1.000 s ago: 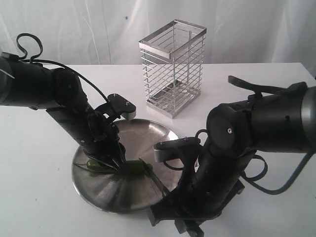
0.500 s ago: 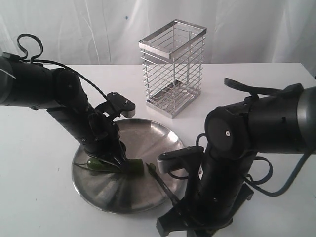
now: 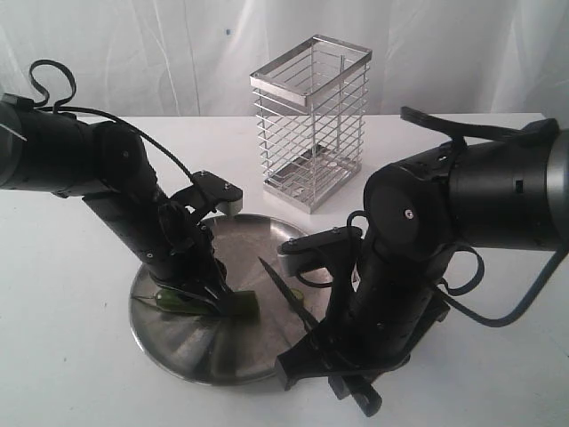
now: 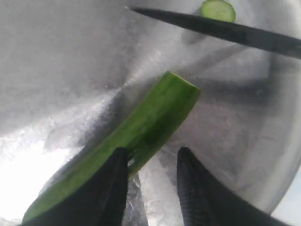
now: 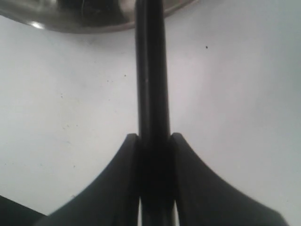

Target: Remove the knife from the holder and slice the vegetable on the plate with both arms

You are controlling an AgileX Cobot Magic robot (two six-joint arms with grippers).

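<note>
As you look across the exterior view, the plate (image 3: 203, 345) sits on the white worktop (image 3: 71, 356), with the holder (image 3: 311, 124) standing upright at about one o'clock from it, well apart from both arms.

The vegetable (image 3: 242, 305) lies flat on the plate, running from the nine o'clock rim in towards the middle, with its flat cut end facing the centre. Your left arm (image 3: 89, 160) reaches down onto it from ten o'clock. In the left wrist view the jaws stand parted, with bare plate (image 4: 70, 56) showing between the fingers (image 4: 106, 188). One fingertip sits over the vegetable (image 4: 146, 127) and the other is beside it. You cannot tell from this whether the tip presses down.

Your right arm (image 3: 462, 205) stands at four o'clock from the plate. Its jaws are clamped narrowly on the black handle of the knife (image 5: 151, 70), one finger (image 5: 117, 179) tight on each side, above the worktop (image 5: 70, 94) just off the plate's rim (image 5: 94, 19). The knife (image 3: 286, 294) slants over the three o'clock part of the plate, its tip pointing to eleven o'clock. It is near the cut end but apart from it.

The left wrist view shows the blade (image 4: 225, 30) crossing above the plate, with one round green slice (image 4: 217, 9) lying just beyond it.
</note>
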